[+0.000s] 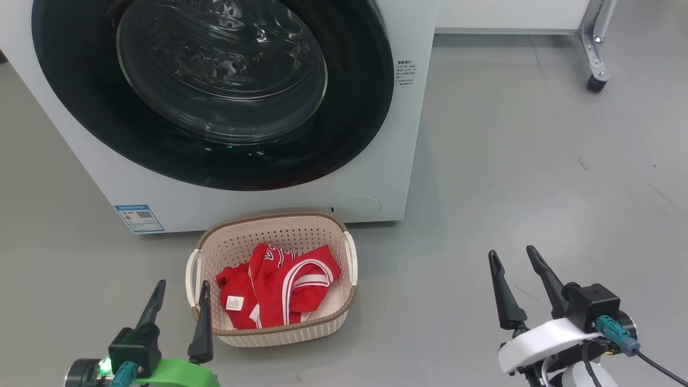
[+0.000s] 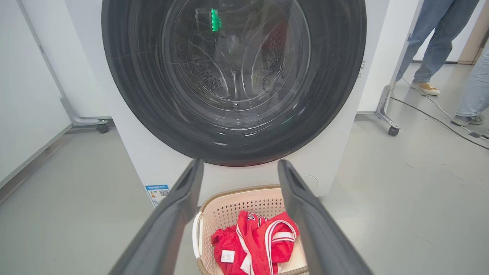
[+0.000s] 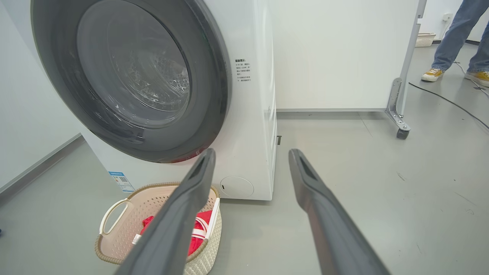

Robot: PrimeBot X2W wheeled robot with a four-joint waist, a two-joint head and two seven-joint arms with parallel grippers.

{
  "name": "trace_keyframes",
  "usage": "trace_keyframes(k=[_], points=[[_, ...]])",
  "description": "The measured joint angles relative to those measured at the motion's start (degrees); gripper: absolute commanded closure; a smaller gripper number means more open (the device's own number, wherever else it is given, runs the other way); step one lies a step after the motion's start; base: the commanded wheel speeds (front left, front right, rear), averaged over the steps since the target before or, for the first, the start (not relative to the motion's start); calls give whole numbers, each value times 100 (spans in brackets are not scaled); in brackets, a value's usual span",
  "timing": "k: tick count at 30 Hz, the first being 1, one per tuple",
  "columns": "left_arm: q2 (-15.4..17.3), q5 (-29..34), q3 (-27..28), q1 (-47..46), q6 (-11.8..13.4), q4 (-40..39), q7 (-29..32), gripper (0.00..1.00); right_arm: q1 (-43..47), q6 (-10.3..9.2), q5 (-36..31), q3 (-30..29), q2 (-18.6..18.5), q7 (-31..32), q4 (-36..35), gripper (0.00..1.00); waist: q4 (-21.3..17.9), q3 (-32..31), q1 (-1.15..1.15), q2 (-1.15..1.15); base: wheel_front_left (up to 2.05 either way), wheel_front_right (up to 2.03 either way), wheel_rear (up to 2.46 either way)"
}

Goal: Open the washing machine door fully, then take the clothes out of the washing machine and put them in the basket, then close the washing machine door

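The white washing machine (image 1: 398, 161) (image 3: 252, 126) stands ahead with its round black-rimmed glass door (image 1: 215, 86) (image 2: 233, 76) (image 3: 133, 76) shut flat against the front. On the floor in front of it sits the cream basket (image 1: 344, 306) (image 2: 237, 200) (image 3: 114, 236). Inside the basket lie the red clothes with white stripes (image 1: 274, 290) (image 2: 256, 244) (image 3: 196, 233). My left gripper (image 1: 181, 285) (image 2: 238, 168) is open and empty, just left of the basket. Far to the right, over bare floor, my right gripper (image 1: 513, 255) (image 3: 250, 156) is open and empty too.
A white panel on a castor foot (image 1: 595, 80) (image 3: 401, 131) stands behind the machine to the right. A person's legs and yellow shoes (image 2: 426, 88) (image 3: 433, 74) are beyond it, with a cable (image 3: 450, 103) on the floor. Grey floor spreads to the right.
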Motion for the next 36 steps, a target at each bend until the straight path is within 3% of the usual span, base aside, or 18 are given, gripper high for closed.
trace_keyframes(k=[30, 31, 36], points=[[23, 0, -21, 54, 7, -111, 1, 0, 102, -10, -121, -46, 1, 0, -111, 0, 16, 52, 0, 0, 0, 0, 0], [25, 0, -21, 54, 7, -113, 1, 100, 104, -9, -125, -48, 1, 0, -111, 100, 17, 53, 0, 0, 0, 0, 0], [-46, -1, -87, 109, 4, 177, 2, 100, 218, 3, -127, -26, 58, 9, 162, 100, 18, 55, 0, 0, 0, 0, 0]])
